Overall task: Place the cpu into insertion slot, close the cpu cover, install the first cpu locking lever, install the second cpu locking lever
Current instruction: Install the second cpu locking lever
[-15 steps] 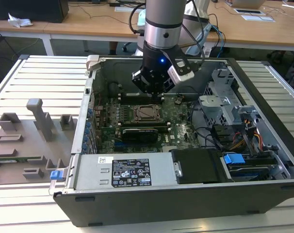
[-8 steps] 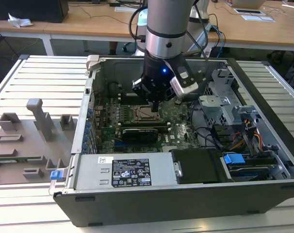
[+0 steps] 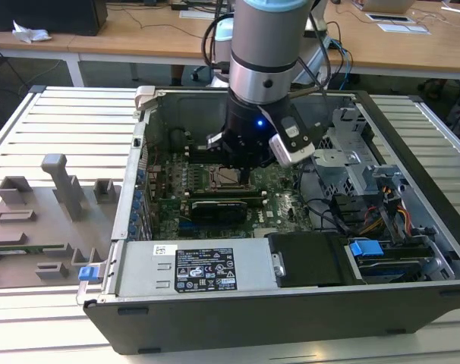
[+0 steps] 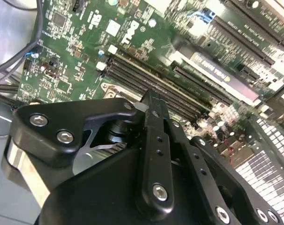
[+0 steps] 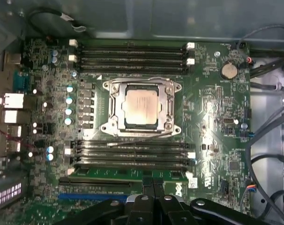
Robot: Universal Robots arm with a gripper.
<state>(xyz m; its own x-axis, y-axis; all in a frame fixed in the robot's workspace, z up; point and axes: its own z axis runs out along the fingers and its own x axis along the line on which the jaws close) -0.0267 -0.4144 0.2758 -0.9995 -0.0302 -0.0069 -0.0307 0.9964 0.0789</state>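
So the cpu is already sitting in the insertion slot, and the cpu cover looks folded down flat around it, chip face showing through the window. In the first wrist view you can see thin wire levers along the socket edges, one running along the side nearest the lower memory slots. Looks to me like we're at the lever stage, though I can't swear whether either lever is hooked under its catch yet.

The gripper hangs above the motherboard inside the open computer case, off to the side of the socket over those memory slots. Jaws look pinched together with nothing between them.

For doing this well: I'd push on the lever's bent end, not mid-wire, since that wire will flex and spring. Press down and sideways so it tucks under the hook, and keep the closed tips off the chip face and the little capacitors next to the socket.
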